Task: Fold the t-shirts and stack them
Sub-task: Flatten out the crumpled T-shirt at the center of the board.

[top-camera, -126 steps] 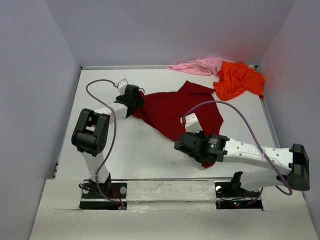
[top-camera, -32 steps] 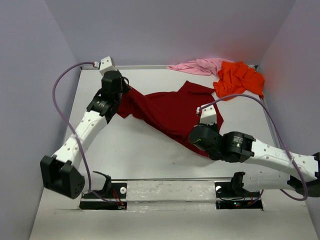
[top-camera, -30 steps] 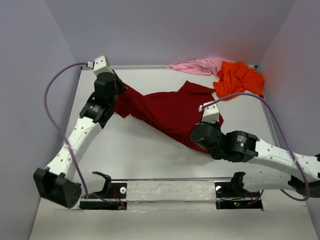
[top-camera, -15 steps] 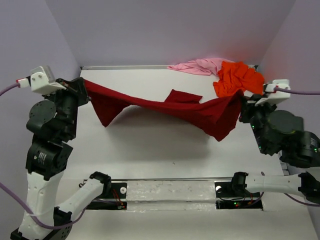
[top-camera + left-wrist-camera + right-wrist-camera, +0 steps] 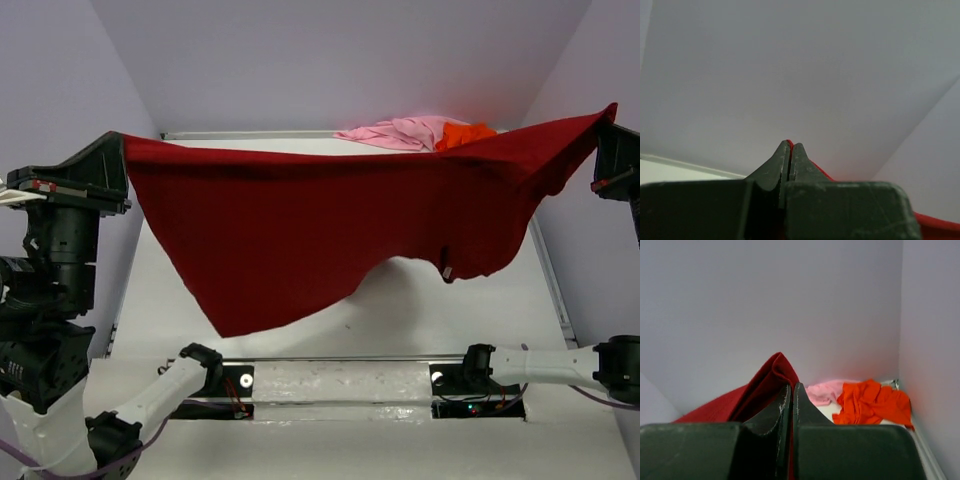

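The dark red t-shirt (image 5: 330,225) hangs spread wide in the air, high above the table and close to the top camera. My left gripper (image 5: 122,140) is shut on its left corner, and a thin red edge (image 5: 789,144) shows between the fingertips (image 5: 782,155). My right gripper (image 5: 610,112) is shut on its right corner; a red fold (image 5: 771,371) rises from those fingertips (image 5: 785,395). The pale pink t-shirt (image 5: 400,131) and the bright orange t-shirt (image 5: 462,132) lie crumpled at the table's back right, also seen as pink (image 5: 825,391) and orange (image 5: 872,402) heaps.
White table (image 5: 390,310) enclosed by pale walls on the left, back and right. The red cloth hides most of the table from above. Both arm bases (image 5: 210,385) (image 5: 475,385) stand on the rail at the near edge.
Both arms have risen and moved apart, lifting the dark red t-shirt off the table and stretching it out flat in the air. Its hanging edge has left the table surface.
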Robot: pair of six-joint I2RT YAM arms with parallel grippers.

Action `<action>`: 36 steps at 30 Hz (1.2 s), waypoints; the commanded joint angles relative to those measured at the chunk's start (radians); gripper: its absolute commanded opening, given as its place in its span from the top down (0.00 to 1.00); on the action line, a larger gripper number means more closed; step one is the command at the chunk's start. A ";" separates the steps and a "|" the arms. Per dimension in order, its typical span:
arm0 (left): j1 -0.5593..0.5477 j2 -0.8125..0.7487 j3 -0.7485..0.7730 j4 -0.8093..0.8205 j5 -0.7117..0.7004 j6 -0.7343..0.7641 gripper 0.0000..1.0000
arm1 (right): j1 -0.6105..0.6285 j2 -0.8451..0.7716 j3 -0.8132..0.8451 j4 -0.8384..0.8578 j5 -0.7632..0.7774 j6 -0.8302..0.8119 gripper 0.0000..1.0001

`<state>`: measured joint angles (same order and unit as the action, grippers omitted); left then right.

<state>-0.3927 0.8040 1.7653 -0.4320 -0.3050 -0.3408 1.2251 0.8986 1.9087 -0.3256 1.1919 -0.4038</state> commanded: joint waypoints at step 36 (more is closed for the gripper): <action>0.178 0.432 -0.420 0.472 0.047 0.062 1.00 | -0.780 0.534 -0.400 0.077 -0.787 0.514 1.00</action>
<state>-0.2440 1.1984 1.3624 -0.1001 -0.2623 -0.2916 0.5396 1.4193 1.3964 -0.2157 0.5659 -0.0654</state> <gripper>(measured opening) 0.029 0.030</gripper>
